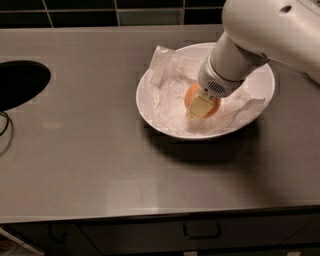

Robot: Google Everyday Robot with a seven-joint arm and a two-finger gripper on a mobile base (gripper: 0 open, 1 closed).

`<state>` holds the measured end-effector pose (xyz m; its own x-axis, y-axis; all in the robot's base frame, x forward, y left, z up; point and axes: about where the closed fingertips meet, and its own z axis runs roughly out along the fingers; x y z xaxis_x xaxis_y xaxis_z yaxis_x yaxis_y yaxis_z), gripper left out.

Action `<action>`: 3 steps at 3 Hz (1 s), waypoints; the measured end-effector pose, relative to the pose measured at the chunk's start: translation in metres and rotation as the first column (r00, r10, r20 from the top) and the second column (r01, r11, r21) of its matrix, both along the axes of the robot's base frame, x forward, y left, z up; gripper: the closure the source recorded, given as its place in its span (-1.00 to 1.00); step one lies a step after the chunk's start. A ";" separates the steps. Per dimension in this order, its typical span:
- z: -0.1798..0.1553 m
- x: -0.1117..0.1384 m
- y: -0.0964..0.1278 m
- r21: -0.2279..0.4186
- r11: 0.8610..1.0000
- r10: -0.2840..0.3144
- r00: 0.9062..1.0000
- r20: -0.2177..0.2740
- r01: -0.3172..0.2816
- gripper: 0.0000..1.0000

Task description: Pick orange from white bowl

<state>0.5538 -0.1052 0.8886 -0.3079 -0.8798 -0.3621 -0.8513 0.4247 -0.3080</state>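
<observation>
The orange (191,98) was being lifted off crumpled white paper (167,85) inside the white bowl (262,80), which stood on the grey worktop (90,150). The pincer (200,107) reached down into the bowl against the orange. It gripped the fruit.

Kitchen (sink (20,82), tiled wall (100,12), countertop (100,165))

A: Occlusions?
B: Gripper (201,106), down inside the white bowl (141,102), covers the middle of the orange (190,98). Arm (270,30) hides the bowl's far-right rim.
A: Cropping?
B: Sink opening (20,82) cut at left edge; arm cut at top and right.
</observation>
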 end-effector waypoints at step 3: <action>0.040 -0.008 0.005 0.123 0.992 0.025 0.994 0.103 -0.038 1.00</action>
